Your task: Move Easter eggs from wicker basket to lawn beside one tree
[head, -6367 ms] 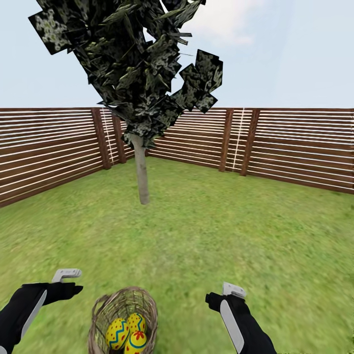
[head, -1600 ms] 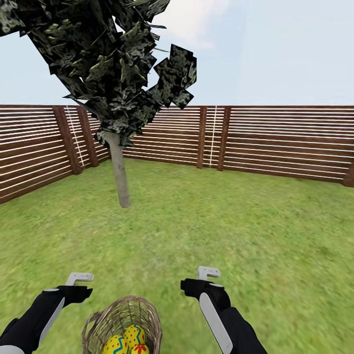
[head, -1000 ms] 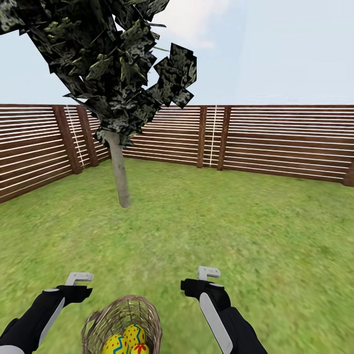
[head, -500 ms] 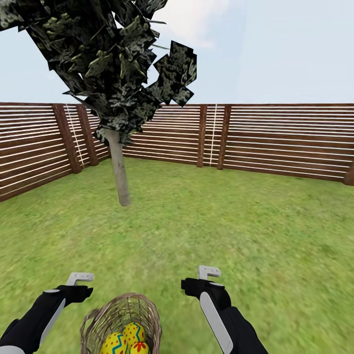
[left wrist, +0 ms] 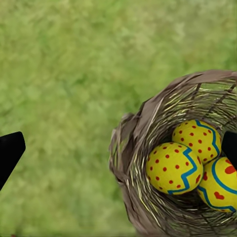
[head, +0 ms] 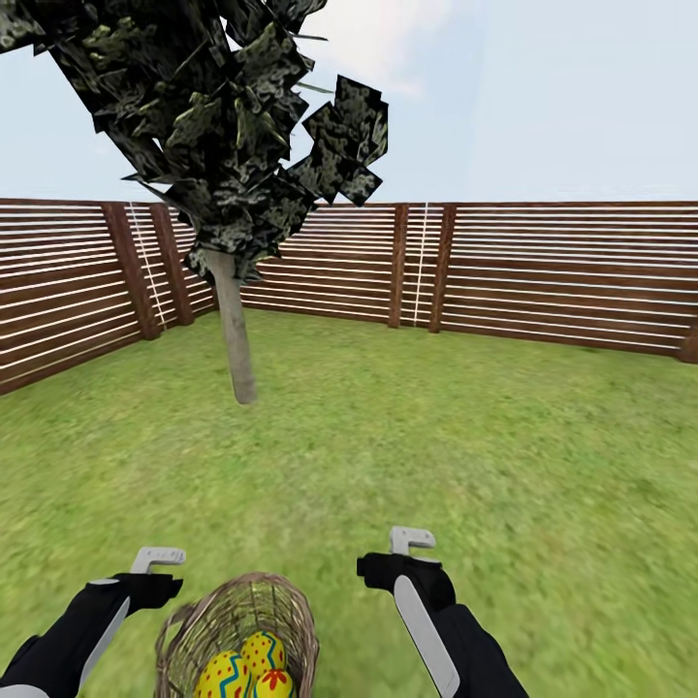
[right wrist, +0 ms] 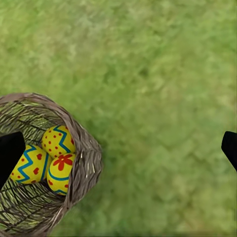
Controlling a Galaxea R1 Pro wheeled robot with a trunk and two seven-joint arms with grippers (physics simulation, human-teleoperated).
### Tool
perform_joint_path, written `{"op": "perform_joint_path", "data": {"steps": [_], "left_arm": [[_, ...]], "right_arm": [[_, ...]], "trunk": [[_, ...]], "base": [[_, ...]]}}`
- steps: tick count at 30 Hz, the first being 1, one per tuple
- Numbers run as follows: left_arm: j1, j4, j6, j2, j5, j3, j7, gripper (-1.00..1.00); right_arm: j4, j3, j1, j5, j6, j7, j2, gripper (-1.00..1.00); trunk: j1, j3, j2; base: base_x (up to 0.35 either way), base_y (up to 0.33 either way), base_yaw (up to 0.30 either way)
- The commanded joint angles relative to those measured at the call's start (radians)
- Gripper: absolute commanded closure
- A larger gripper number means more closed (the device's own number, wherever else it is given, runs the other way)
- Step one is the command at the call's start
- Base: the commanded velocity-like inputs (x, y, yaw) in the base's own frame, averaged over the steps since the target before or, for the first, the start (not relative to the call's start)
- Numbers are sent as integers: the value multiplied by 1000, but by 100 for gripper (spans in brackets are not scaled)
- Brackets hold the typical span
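Wicker basket (head: 237,630) holding three eggs (left wrist: 174,168) sits between both spread, empty jaws.

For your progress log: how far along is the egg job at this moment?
Done: nothing; all three yellow painted eggs sit in the brown wicker basket. In hand: both grippers hang open, empty. Left: carry every egg to the grey-trunked tree.

Wicker basket (left wrist: 148,148) sits on the lawn (left wrist: 64,79), all three Easter eggs (left wrist: 174,168) touching inside: red-dotted pair plus one with hearts at the basket's 4 o'clock. Left gripper (left wrist: 118,148) spread wide, fingertips (left wrist: 9,153) black, nothing held.
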Motion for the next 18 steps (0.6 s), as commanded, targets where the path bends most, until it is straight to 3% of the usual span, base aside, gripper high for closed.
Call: {"op": "perform_joint_path", "data": {"steps": [1,18], "left_arm": [[0,-1,6,0,-1,3,-6,-100],[0,-5,7,6,0,7,-8,-100]], "right_arm": [[0,2,0,-10,2,-10,0,-100],[6,13,0,-1,-1,-10,0,-100]], "trunk": [[4,-4,-8],[69,-58,-127]], "base": [[0,0,0],[0,0,0]]}}
